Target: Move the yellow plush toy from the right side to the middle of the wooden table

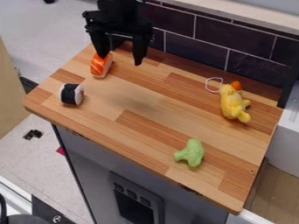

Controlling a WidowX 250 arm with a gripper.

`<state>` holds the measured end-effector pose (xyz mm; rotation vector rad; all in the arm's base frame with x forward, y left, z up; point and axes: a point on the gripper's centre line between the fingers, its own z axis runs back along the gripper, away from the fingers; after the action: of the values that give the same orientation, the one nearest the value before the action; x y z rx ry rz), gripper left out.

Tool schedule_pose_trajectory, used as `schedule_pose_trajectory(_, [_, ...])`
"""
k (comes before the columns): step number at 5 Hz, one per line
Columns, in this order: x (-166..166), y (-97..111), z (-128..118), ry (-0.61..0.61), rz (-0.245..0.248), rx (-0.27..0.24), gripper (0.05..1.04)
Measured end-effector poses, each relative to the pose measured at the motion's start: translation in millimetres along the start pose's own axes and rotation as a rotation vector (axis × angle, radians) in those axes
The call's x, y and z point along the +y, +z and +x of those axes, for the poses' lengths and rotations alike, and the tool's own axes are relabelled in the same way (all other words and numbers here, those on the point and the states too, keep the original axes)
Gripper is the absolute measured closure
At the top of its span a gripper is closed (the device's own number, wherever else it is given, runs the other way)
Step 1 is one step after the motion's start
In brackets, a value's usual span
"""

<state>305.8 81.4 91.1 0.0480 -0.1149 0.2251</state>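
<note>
In the camera view, shows the black gripper (pixel 121 60) over the far left part of the wooden bench (pixel 146 131), with its two fingers spread well apart and nothing between them. Has hold of no object. Shows the salmon sushi toy (pixel 100 65) on the bench under the left-hand finger, partly overlapped by its tip; cannot tell from this angle whether touching it or just above.

Also shows, on the same bench, the black-and-white sushi roll (pixel 71 94) near the left edge, the green broccoli toy (pixel 191 153) near the front edge, and the yellow duck toy (pixel 234 103) on the right, near the dark tiled wall (pixel 204 37).

Looks, as a judgement, like a stage with no grasp in force: either ahead of a pick-up or just after a release. Cannot settle which from this view. If ahead of a pick-up, leaves lining up over the salmon sushi toy, closing, lifting and placing; if after a release, leaves little beyond backing away.
</note>
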Motion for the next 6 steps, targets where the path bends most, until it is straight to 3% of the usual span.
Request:
schedule_pose_trajectory(1, [-1,-9,-4,0.001,-0.006,0.037,0.085])
schedule_pose_trajectory(2, [-14,-2,-12,0.009,-0.044,0.098,0.085])
schedule_pose_trajectory(3, [-33,22,-4,0.031,-0.103,0.087,0.085])
schedule_pose_trajectory(4, [-51,32,1,0.041,-0.157,0.083,0.085])
schedule_pose_trajectory(6, [-91,33,4,0.059,-0.186,0.027,0.085])
